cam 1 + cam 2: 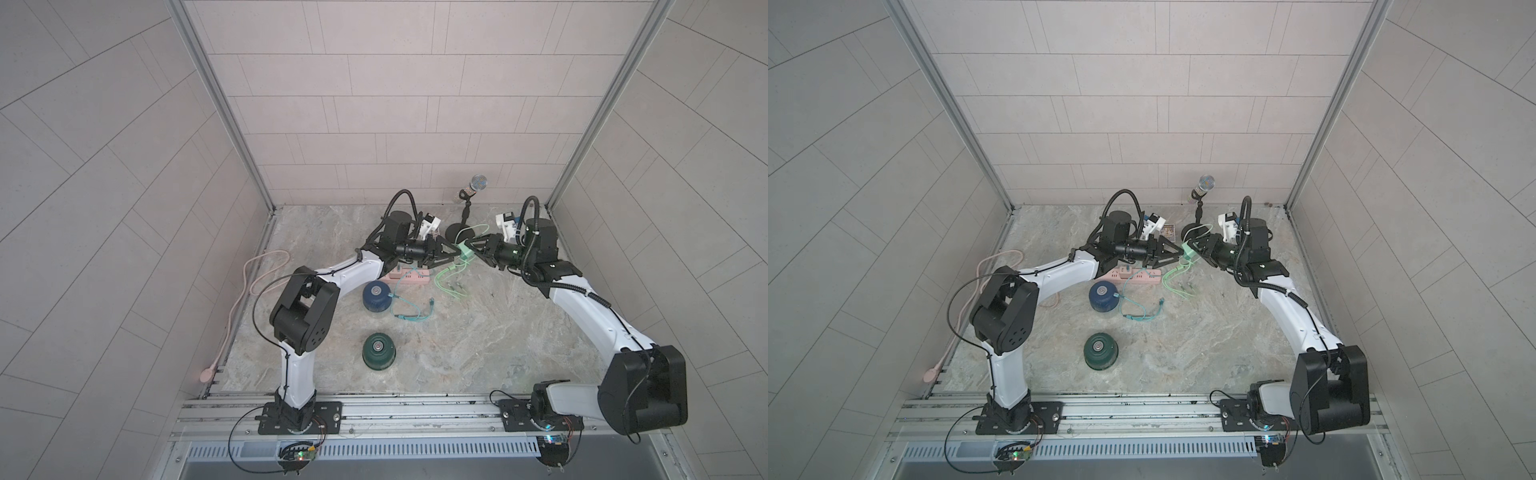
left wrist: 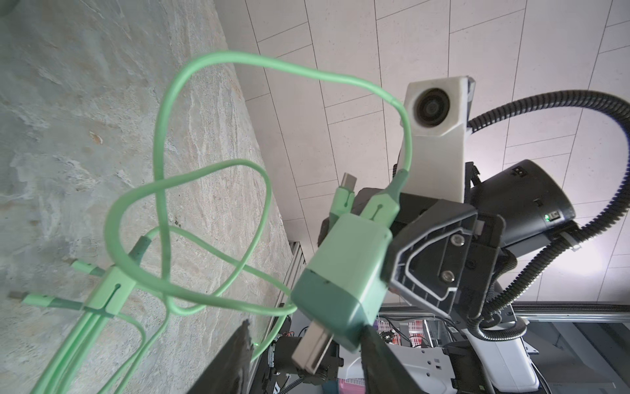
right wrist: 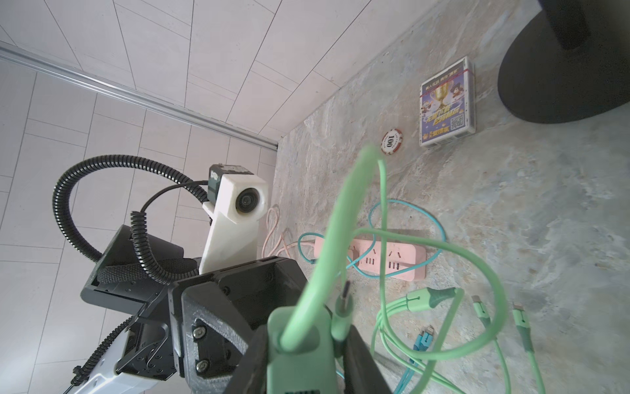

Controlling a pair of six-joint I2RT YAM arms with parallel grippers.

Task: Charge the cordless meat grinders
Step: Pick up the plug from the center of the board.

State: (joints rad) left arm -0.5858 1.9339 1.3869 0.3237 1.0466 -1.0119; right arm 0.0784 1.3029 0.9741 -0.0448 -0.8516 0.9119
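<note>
Grey-veined stone makes up the tabletop (image 1: pixel 478 332), walled on three sides by pale tiles. Two white-and-black arms reach from the front rail and meet near the back.

A black-based microphone stand (image 1: pixel 465 216) rises at the back, just behind where the arms meet.

The dark blue grinder (image 1: pixel 375 296) sits upright near the middle of the tabletop, just in front of a pink power strip (image 1: pixel 409 276). The dark green grinder (image 1: pixel 378 351) stands closer to the front rail, apart from the blue one and with no cable touching it. Both show in both top views.

The right tool (image 3: pixel 305 329) is clamped on a mint-green charger (image 2: pixel 344 266), holding it in the air above the tabletop. The left tool (image 2: pixel 305 331) is part-way wide. Its fingers stand either side of the charger's metal plug end, one finger close against the charger body and the other clear of it.

A mint cable (image 1: pixel 451 282) loops down from the charger, and its branched ends lie on the stone beside the strip. A teal cable (image 1: pixel 403 309) curls to the right of the blue grinder, with one connector meeting that grinder's side.

In the right wrist view a small printed card box (image 3: pixel 446 102) lies by the stand's base. A red-and-white chip (image 3: pixel 392 141) lies beside it.
</note>
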